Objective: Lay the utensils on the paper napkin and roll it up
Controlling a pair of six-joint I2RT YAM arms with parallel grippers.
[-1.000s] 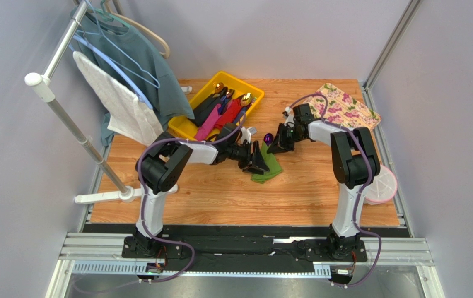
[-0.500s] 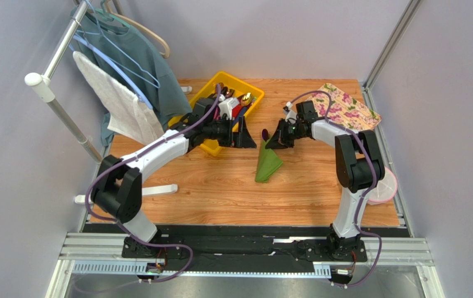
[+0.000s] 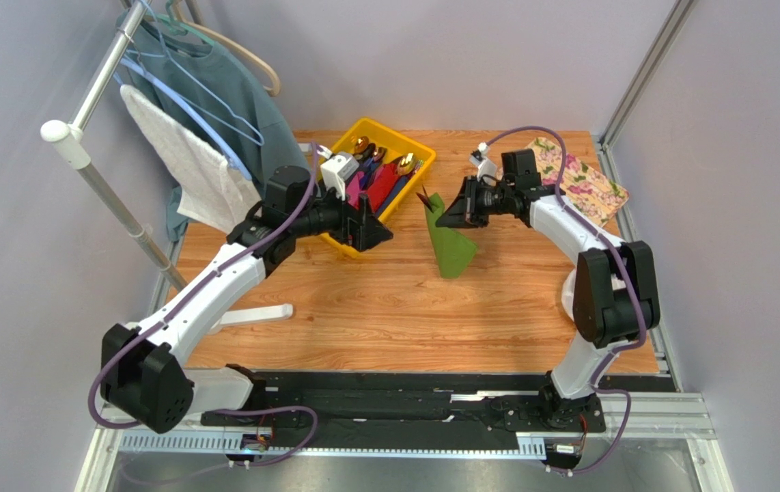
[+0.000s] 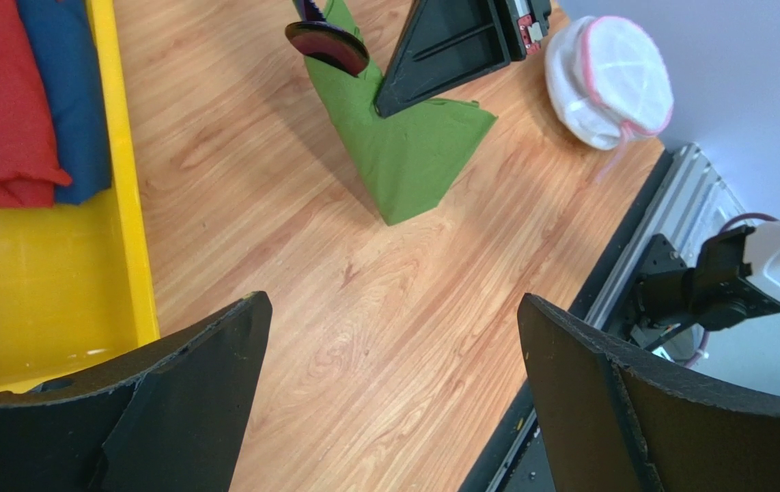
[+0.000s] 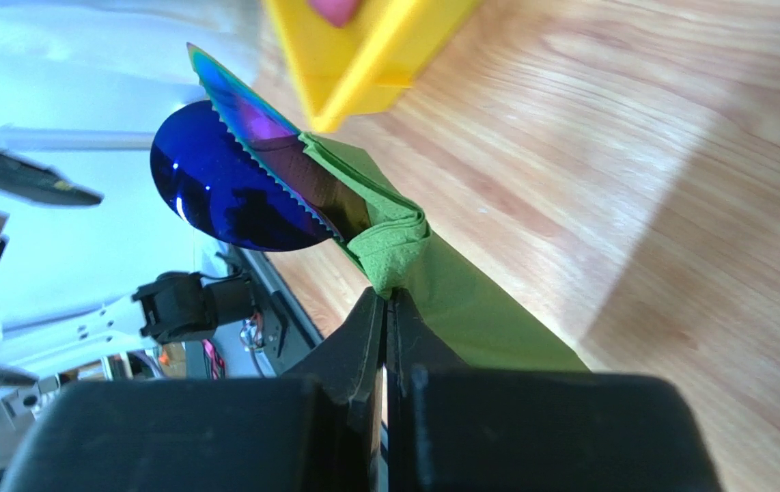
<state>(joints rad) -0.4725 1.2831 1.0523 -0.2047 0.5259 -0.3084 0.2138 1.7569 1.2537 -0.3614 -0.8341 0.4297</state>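
Status: mostly done, I think. The napkin (image 5: 466,297) is already wrapping a spoon (image 5: 230,195) and a serrated knife (image 5: 261,123); both dark iridescent heads are sticking out of the top end. The roll is looking loose: tight and bunched at the top, flaring out to a flat pointed flap at the bottom.

More utensils (image 3: 379,174) are sitting in the yellow tray (image 4: 127,205) at the table's (image 3: 384,308) far edge, left of centre. Can't tell if those are meant to go in too. My guess at what's left: tightening or finishing the roll, then setting the bundle down flat.

Where the bundle is: far half of the table, about centre, just right of the tray's near corner and apart from it. It's hanging tilted, top end up and lower point down toward the wood. Can't tell whether that point is touching the table or just clear of it.

Right gripper (image 5: 387,302): clenched, jaws pinched together on the bunched napkin just below the spoon head. It's gripping paper, and I can't tell whether the handles inside are caught in the pinch as well. It's carrying the bundle alone.

Left gripper (image 4: 389,308): fully released, fingers (image 4: 209,359) spread wide, nothing between them but bare wood. It's hovering over the tray's near corner, well left of the bundle, touching neither napkin nor tray as far as I can see.
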